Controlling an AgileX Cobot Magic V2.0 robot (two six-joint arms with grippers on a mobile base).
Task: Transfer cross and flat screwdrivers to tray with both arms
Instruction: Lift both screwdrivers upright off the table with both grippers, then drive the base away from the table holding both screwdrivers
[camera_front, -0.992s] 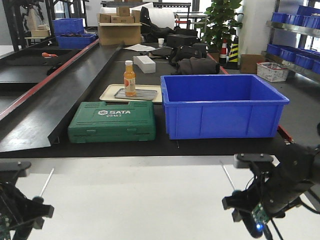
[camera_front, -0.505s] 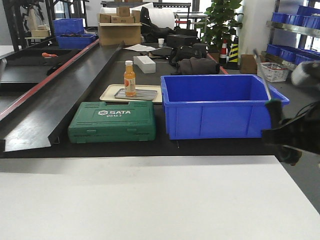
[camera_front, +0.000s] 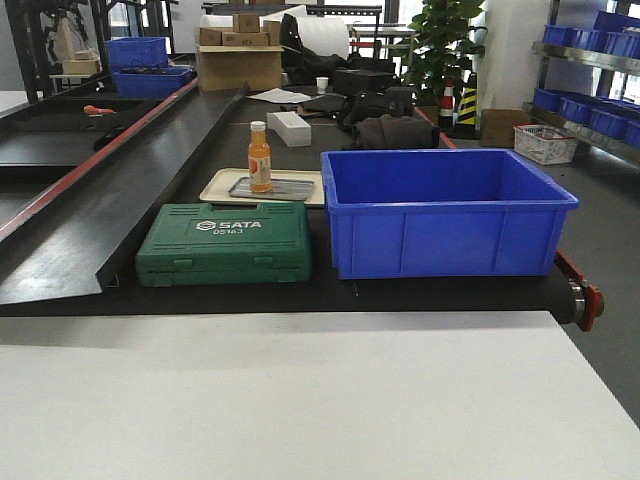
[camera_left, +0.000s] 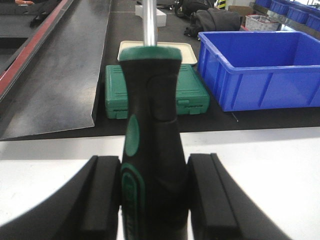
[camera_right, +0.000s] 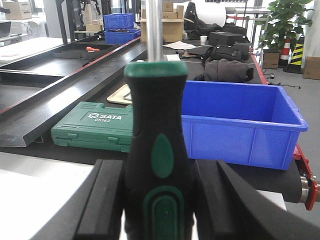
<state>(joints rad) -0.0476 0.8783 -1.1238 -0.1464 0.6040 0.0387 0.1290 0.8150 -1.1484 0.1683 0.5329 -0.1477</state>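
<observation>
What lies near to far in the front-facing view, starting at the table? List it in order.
white table → green SATA case → beige tray → white box → cardboard box

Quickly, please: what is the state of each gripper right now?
Left gripper: closed on a screwdriver, green-and-black handle between the jaws.
Right gripper: closed on a second screwdriver, same handle.

White table (camera_front: 300, 400) open across near foreground. Beyond, on black belt (camera_front: 230, 130), low green toolbox (camera_front: 224, 243) and high-walled blue bin (camera_front: 445, 215) side by side, narrow gap between, blocking straight reach to tray (camera_front: 215, 187); bottle (camera_front: 259, 157) upright on tray
</observation>
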